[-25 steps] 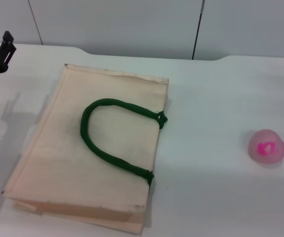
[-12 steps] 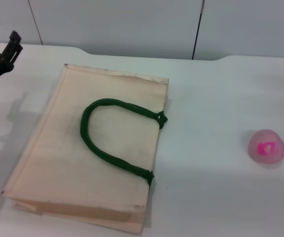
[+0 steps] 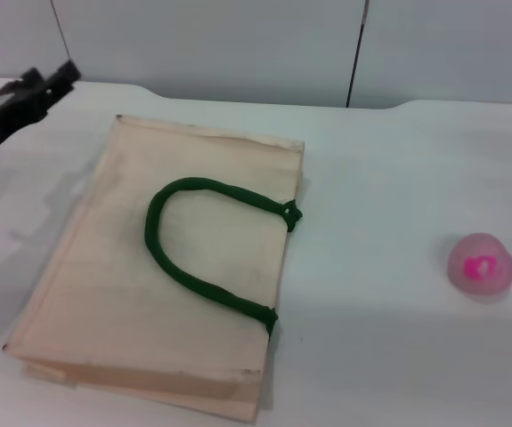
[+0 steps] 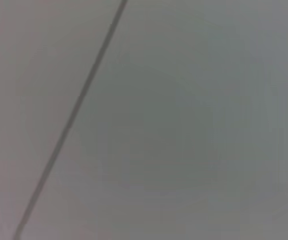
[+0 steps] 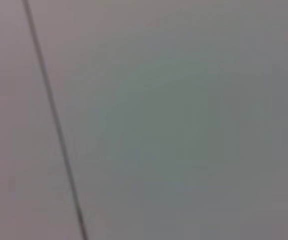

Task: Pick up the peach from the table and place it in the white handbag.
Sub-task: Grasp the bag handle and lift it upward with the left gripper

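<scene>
The peach (image 3: 480, 265), a small pale pink ball with a magenta patch, rests on the white table (image 3: 389, 178) at the right. The white handbag (image 3: 166, 267) lies flat left of centre, with a dark green strap handle (image 3: 184, 245) looped on top. My left gripper (image 3: 51, 76) hovers above the table's far left corner, just beyond the bag's back left corner, fingers apart and empty. It is far from the peach. My right gripper is out of view; only a dark sliver shows at the right edge. Both wrist views show only a grey wall.
A grey panelled wall (image 3: 238, 44) with dark vertical seams stands behind the table's far edge. Bare tabletop lies between the bag and the peach. The left wrist view (image 4: 73, 115) and the right wrist view (image 5: 53, 120) each show a wall seam.
My left gripper has swung to the right and towards the bag's back left corner, and its shadow on the table has shifted. The peach and the bag have not moved.
</scene>
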